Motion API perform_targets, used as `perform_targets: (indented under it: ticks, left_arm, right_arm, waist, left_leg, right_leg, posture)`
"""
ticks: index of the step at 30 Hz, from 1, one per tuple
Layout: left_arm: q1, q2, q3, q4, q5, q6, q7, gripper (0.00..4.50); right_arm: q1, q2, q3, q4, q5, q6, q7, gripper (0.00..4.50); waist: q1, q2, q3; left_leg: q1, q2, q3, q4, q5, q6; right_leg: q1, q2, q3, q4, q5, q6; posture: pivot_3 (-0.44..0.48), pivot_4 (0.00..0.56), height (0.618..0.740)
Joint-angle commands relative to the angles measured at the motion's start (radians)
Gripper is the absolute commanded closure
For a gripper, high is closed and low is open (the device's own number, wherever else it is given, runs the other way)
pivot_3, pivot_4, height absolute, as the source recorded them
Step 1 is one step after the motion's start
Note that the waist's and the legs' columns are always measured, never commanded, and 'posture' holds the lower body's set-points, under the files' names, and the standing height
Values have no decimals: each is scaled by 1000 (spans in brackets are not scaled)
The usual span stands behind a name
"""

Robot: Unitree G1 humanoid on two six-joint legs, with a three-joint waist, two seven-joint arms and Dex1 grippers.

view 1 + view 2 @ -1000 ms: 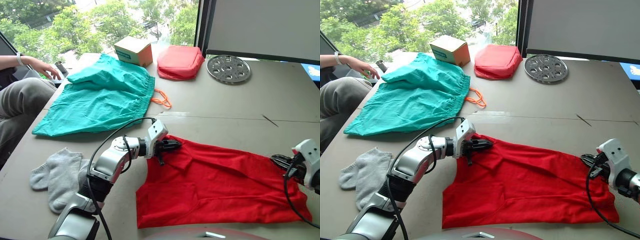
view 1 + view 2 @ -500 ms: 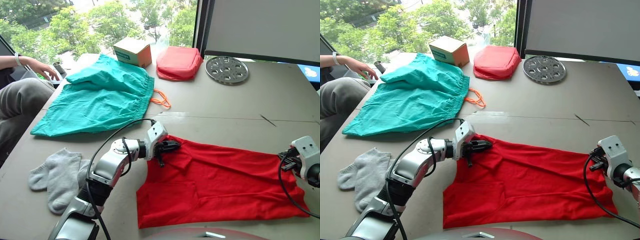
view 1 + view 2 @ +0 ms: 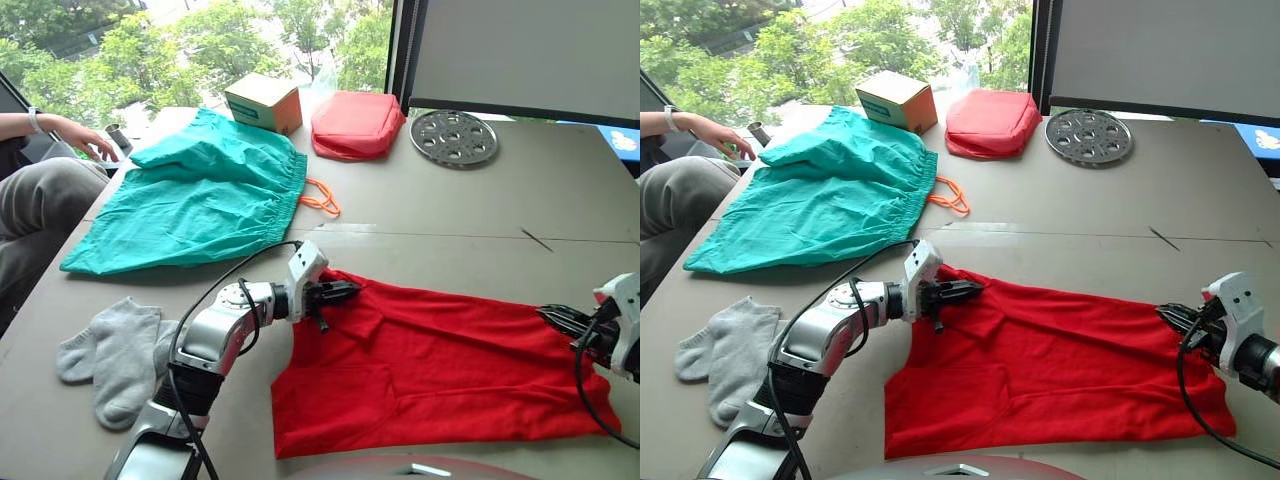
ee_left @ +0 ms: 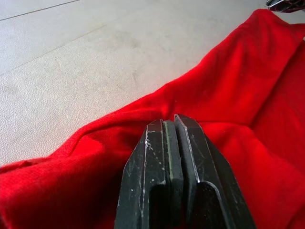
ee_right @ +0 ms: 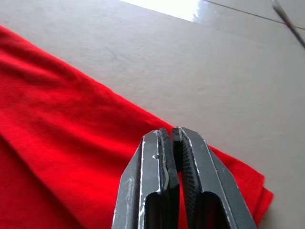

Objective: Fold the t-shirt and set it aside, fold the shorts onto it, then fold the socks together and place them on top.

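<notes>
While the t-shirt [image 3: 440, 370] lies spread flat on the near desk [image 3: 450, 215], left gripper [image 4: 170, 125] is pinched shut on a fold at its left edge, right gripper [image 5: 171, 136] closed at the right edge; can't tell if it holds cloth. shorts [image 3: 200, 195] far left, socks [image 3: 115, 350] near left, both untouched

Right gripper [image 3: 556, 318] displaced from the 1.0 s position: lifted off the far right edge of the t-shirt [image 3: 440, 365] at 0.5 s ago, now returned low against that edge, fingers pressed together. Right end of t-shirt drawn slightly inward, edge straighter. Left gripper [image 3: 345, 291] shifted marginally along the collar end.
</notes>
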Motion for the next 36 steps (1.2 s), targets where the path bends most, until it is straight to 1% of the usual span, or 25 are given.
perform_targets:
  ticks: [1,3,7,13,15,17,18,19,20,21,23,24,25,26,27,28,32,34,36]
  left_arm:
    - [-13,23,3,3,25,-7,-4,4212]
    - [-22,23,8,25,40,-9,9,4212]
    - [-55,14,11,99,89,-46,41,4212]
    - [-123,-31,9,184,125,-106,80,4212]
    - [-129,-43,40,155,78,-82,66,4212]
    - [-118,-32,71,109,26,-56,27,4212]
    - [-107,-22,101,81,-25,-13,3,4212]
    - [-99,-17,136,55,-74,27,-6,3684]
    - [-92,-4,166,28,-108,65,-9,3439]
    - [-84,8,193,3,-140,97,-10,3004]
    - [-77,21,253,-40,-215,175,9,2030]
    - [-71,30,277,-63,-247,211,16,1655]
    - [-60,42,299,-91,-276,239,15,1089]
    - [-41,56,314,-118,-284,254,24,756]
    - [-28,66,322,-135,-287,262,31,214]
    - [-8,87,319,-149,-279,269,31,80]
    - [88,161,307,-191,-262,269,6,80]
    - [124,178,305,-208,-258,256,-1,80]
    - [135,183,301,-214,-256,244,-2,80]
  right_arm:
    - [-36,-35,123,74,-158,-15,-90,4249]
    - [-77,-33,167,129,-222,-17,-149,4249]
    - [-180,-6,215,223,-293,-27,-230,4249]
    - [-236,35,238,253,-341,-62,-283,4249]
    - [-230,57,205,213,-287,-64,-248,4249]
    - [-208,63,156,158,-217,-46,-196,4249]
    - [-187,54,126,129,-187,-35,-167,4249]
    - [-164,45,97,103,-159,-28,-137,3754]
    - [-133,32,61,77,-131,-20,-105,3483]
    - [-99,20,30,56,-110,-26,-72,3036]
    - [-47,13,-39,23,-52,-34,-13,2084]
    - [-27,11,-75,8,-25,-33,12,1665]
    - [-4,6,-109,-6,-5,-41,40,1088]
    - [23,4,-142,-21,9,-40,58,682]
    - [41,2,-162,-31,16,-40,69,154]
    - [72,-1,-176,-37,16,-52,93,52]
    - [164,12,-205,-36,19,-56,125,52]
    - [168,35,-200,-7,-1,-82,98,52]
    - [126,52,-181,39,-22,-75,38,52]
  waist:
    - [0,0,0]
    - [-1,0,0]
    - [0,-5,-2]
    - [1,-8,-4]
    - [1,-8,-4]
    - [-1,-7,-2]
    - [-1,-7,-2]
    - [-1,-5,-1]
    - [-1,-5,0]
    - [0,-3,2]
    - [2,-2,2]
    - [2,-1,4]
    - [2,-1,4]
    - [2,0,4]
    - [1,0,4]
    - [1,0,4]
    - [1,0,5]
    - [2,1,6]
    - [1,1,6]
  left_leg:
    - [0,0,0,0,0,0]
    - [0,0,1,0,0,0]
    - [0,0,1,1,0,0]
    - [0,0,1,2,0,0]
    - [0,0,1,2,0,0]
    - [0,0,1,2,0,0]
    - [-1,0,1,2,0,0]
    - [-1,0,1,1,0,0]
    - [-1,0,1,0,0,0]
    - [-1,0,0,-1,0,0]
    - [-1,0,0,-3,2,3]
    - [-1,0,-1,-3,2,4]
    - [-1,0,-1,-3,2,3]
    - [-1,0,-1,-2,2,3]
    - [-1,0,-1,-2,1,0]
    - [-1,0,-1,-1,0,-1]
    - [0,0,-1,-1,0,-1]
    - [0,0,-1,-2,0,-1]
    - [-1,0,-1,-2,0,-1]
  right_leg:
    - [0,0,0,0,0,0]
    - [0,-1,0,-1,0,0]
    - [0,-1,1,-1,0,0]
    - [1,-2,0,-1,0,0]
    - [1,-2,0,-1,0,0]
    - [0,-2,0,-1,0,0]
    - [0,-2,0,0,0,0]
    - [0,-2,0,0,0,0]
    - [-1,-2,0,0,0,0]
    - [-1,-2,0,0,0,0]
    - [-1,-1,-1,0,0,0]
    - [-1,0,-1,0,0,0]
    - [0,0,-1,-1,0,0]
    - [0,0,-1,-1,0,0]
    - [0,0,-1,-1,0,0]
    - [0,-1,-1,-1,0,0]
    - [0,-1,0,-2,0,0]
    - [0,-1,0,-2,0,0]
    - [0,-2,0,-3,0,0]
  posture:
    - [0,150,739]
    - [0,150,739]
    - [0,150,739]
    - [0,150,739]
    - [0,150,739]
    - [0,150,739]
    - [0,150,739]
    - [0,150,739]
    - [0,150,739]
    - [0,150,739]
    - [0,150,739]
    - [0,150,739]
    - [0,150,739]
    - [0,150,739]
    - [0,150,739]
    - [0,150,739]
    - [0,150,739]
    - [0,150,739]
    - [0,150,739]
